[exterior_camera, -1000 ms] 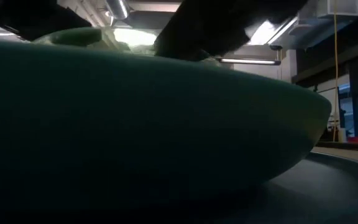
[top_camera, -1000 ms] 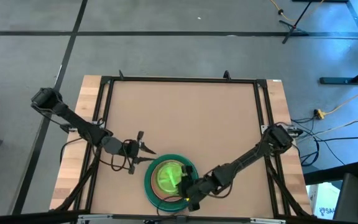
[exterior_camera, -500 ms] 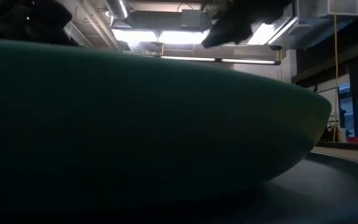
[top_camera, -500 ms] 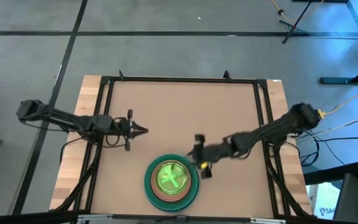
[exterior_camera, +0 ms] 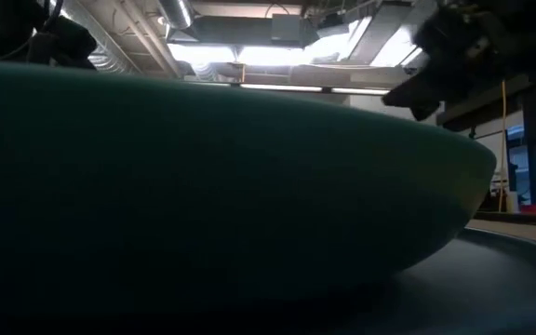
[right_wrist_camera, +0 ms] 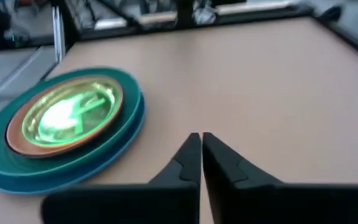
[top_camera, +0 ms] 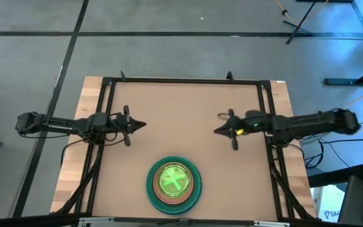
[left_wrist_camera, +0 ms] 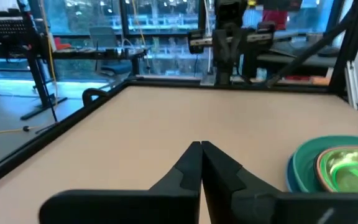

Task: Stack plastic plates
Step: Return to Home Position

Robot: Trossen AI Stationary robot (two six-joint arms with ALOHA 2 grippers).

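The plates stand in one stack (top_camera: 174, 183) near the table's near edge, at the middle: a blue plate at the bottom, a dark green one on it, a salmon one (right_wrist_camera: 17, 140) above, and translucent neon-green plates (right_wrist_camera: 67, 112) on top. The stack also shows in the left wrist view (left_wrist_camera: 337, 167), and its dark green rim fills the low view (exterior_camera: 203, 186). My left gripper (top_camera: 145, 125) is shut and empty, left of the table's middle. My right gripper (top_camera: 215, 132) is shut and empty, right of the middle. Both hover far of the stack.
A black frame (top_camera: 181, 81) runs around the brown table top. Bare table lies between the two grippers and toward the far edge. Cables and stands show on the floor beyond the table.
My right gripper has drawn back from the top of the plate stack, up and toward the table's far right, and its arm now reaches level from the right edge. My left gripper has also pulled away from the stack, toward the far left. The stack has stayed in place.
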